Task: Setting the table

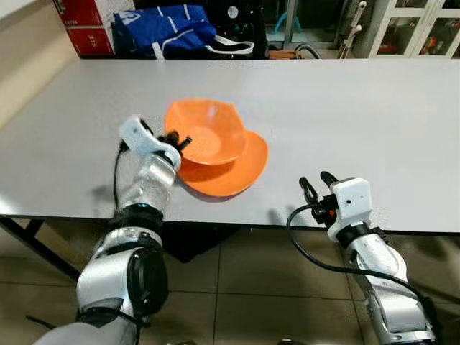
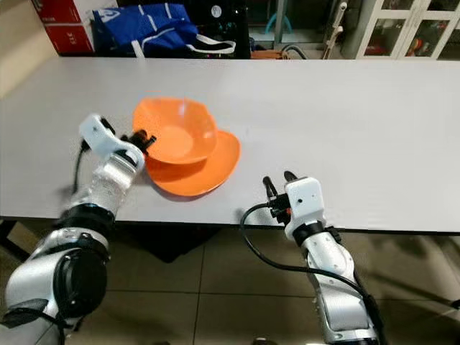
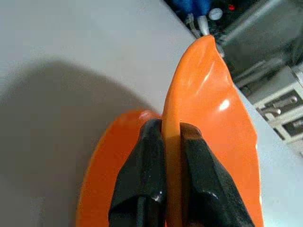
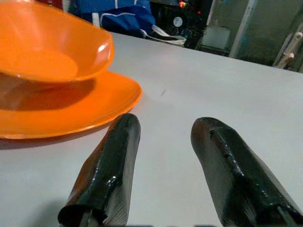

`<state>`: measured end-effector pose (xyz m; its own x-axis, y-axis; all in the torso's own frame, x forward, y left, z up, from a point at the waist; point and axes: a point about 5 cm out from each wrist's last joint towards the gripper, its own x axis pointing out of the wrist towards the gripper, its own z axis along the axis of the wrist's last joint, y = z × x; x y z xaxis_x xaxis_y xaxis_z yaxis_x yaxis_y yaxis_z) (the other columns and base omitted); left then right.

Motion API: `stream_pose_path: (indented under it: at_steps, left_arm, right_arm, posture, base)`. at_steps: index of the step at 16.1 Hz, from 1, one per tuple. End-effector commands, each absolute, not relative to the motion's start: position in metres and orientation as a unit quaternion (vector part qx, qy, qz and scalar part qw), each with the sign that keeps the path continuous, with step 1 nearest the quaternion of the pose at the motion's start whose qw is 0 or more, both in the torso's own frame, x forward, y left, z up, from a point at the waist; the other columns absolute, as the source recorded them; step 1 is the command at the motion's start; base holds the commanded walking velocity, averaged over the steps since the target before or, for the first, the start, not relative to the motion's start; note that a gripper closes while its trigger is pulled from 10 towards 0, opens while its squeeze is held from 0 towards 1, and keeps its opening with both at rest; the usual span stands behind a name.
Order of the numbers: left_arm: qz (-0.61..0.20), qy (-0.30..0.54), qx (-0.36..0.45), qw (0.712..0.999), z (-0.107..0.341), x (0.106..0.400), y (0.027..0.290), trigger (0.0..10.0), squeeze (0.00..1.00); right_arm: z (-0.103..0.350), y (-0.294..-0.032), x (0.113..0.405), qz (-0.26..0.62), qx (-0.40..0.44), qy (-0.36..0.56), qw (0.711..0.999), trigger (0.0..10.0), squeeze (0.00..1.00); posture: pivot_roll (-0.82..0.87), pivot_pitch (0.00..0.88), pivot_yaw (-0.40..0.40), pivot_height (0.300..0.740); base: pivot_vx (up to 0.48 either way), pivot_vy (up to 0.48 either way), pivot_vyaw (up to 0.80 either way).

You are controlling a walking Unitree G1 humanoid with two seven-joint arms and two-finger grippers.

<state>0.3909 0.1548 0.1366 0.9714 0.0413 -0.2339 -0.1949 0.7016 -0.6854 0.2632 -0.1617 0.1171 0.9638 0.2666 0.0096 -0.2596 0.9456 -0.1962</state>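
An orange bowl is held just above an orange plate near the front edge of the grey table. My left gripper is shut on the bowl's near-left rim, one finger inside and one outside. The bowl hangs slightly tilted over the plate. My right gripper hovers open over the table's front edge, to the right of the plate, with nothing between its fingers.
A blue bag and red boxes stand beyond the table's far edge. White cabinets are at the back right. Tiled floor lies below the table's front edge.
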Motion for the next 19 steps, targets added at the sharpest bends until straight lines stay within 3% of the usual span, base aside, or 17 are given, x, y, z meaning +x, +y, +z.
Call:
stream_pose_path:
  at_steps: [1, 4, 9, 14, 15, 16, 17, 19]
  left_arm:
    - [0.069, 0.079, -0.400, 0.911, 0.148, 0.396, 0.156, 0.0, 0.00]
    - [0.086, 0.105, -0.438, 0.889, 0.136, 0.394, 0.150, 0.0, 0.00]
    - [0.080, 0.119, -0.459, 0.877, 0.131, 0.394, 0.138, 0.0, 0.00]
    - [0.029, 0.138, -0.420, 0.897, 0.132, 0.394, 0.113, 0.0, 0.00]
    - [0.024, 0.141, -0.412, 0.900, 0.131, 0.393, 0.110, 10.0, 0.00]
    - [0.022, 0.142, -0.407, 0.902, 0.131, 0.393, 0.109, 10.0, 0.00]
    - [0.021, 0.146, -0.396, 0.906, 0.131, 0.393, 0.108, 10.0, 1.00]
    - [0.024, 0.150, -0.391, 0.908, 0.129, 0.393, 0.108, 10.0, 1.00]
  right_arm:
    - [0.122, -0.161, 0.263, 0.139, -0.098, -0.024, 0.985, 10.0, 0.00]
    - [0.122, -0.158, 0.263, 0.144, -0.097, -0.024, 0.985, 10.0, 0.00]
    - [0.121, -0.158, 0.262, 0.149, -0.101, -0.022, 0.983, 10.0, 0.00]
    - [0.120, -0.156, 0.262, 0.151, -0.102, -0.018, 0.983, 10.0, 0.00]
    - [0.119, -0.156, 0.261, 0.151, -0.101, -0.017, 0.983, 10.0, 0.00]
    - [0.119, -0.155, 0.261, 0.152, -0.101, -0.016, 0.983, 10.0, 0.00]
    - [0.118, -0.155, 0.261, 0.152, -0.101, -0.015, 0.983, 10.0, 0.00]
    - [0.118, -0.155, 0.261, 0.152, -0.101, -0.014, 0.983, 10.0, 0.00]
  posture:
    - [-0.29, 0.039, 0.055, 0.740]
    - [-0.29, 0.028, 0.059, 0.740]
    - [-0.30, 0.024, 0.057, 0.740]
    - [-0.29, 0.027, 0.062, 0.740]
    - [-0.29, 0.030, 0.063, 0.740]
    - [-0.29, 0.030, 0.064, 0.740]
    - [-0.29, 0.031, 0.065, 0.740]
    - [-0.29, 0.033, 0.066, 0.740]
  base:
    - [0.000, 0.000, 0.00]
    - [0.000, 0.000, 0.00]
    - [0.000, 0.000, 0.00]
    - [0.000, 0.000, 0.00]
    - [0.000, 0.000, 0.00]
    - [0.000, 0.000, 0.00]
    - [0.000, 0.000, 0.00]
    - [0.000, 0.000, 0.00]
